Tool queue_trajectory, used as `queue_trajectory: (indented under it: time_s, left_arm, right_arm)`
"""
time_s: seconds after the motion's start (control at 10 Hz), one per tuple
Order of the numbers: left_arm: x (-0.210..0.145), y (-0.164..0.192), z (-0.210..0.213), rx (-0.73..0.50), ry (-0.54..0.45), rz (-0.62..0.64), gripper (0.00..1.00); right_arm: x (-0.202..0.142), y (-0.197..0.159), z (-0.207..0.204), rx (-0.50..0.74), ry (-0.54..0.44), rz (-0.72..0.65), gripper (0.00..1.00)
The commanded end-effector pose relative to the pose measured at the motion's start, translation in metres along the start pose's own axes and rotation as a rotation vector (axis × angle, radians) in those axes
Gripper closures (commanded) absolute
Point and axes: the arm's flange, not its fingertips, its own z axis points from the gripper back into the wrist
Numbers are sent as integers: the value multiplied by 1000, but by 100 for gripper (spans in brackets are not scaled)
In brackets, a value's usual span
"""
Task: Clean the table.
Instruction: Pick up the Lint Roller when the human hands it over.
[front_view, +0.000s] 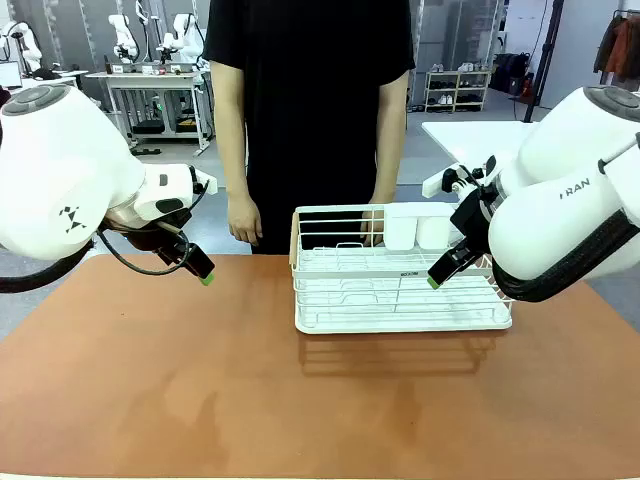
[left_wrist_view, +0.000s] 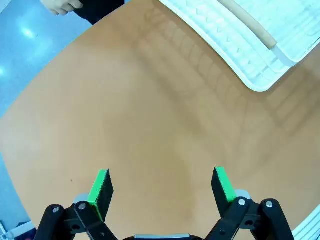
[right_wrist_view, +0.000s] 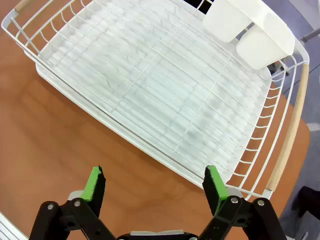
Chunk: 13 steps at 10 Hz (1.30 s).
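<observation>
Left gripper (left_wrist_view: 161, 176) hung wide open above the terracotta table (left_wrist_view: 125, 100), holding nothing; right gripper (right_wrist_view: 152, 175), jaws equally spread, hovered over an edge of the white dish rack (right_wrist_view: 140, 85).

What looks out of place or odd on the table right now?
Nothing is spilled or damaged. The white dish rack sits flat on the table; only faint darker streaks on the near part of the top stand out, possibly smears.
</observation>
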Motion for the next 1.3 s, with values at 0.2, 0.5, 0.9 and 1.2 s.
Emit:
queue_trajectory:
  time_s: [0.2, 0.5, 0.9, 1.2]
  left_arm:
    - [0, 0, 0, 0, 0, 0, 0]
    - [0, 0, 0, 0, 0, 0, 0]
    - [0, -1, 0, 0, 0, -2, 0]
    - [22, 31, 87, -467, 37, 140, 0]
  right_arm:
    - [0, 0, 0, 0, 0, 0, 0]
    - [0, 0, 0, 0, 0, 0, 0]
    - [0, 0, 0, -1, 0, 0, 0]
    - [28, -45, 93, 361, 22, -147, 0]
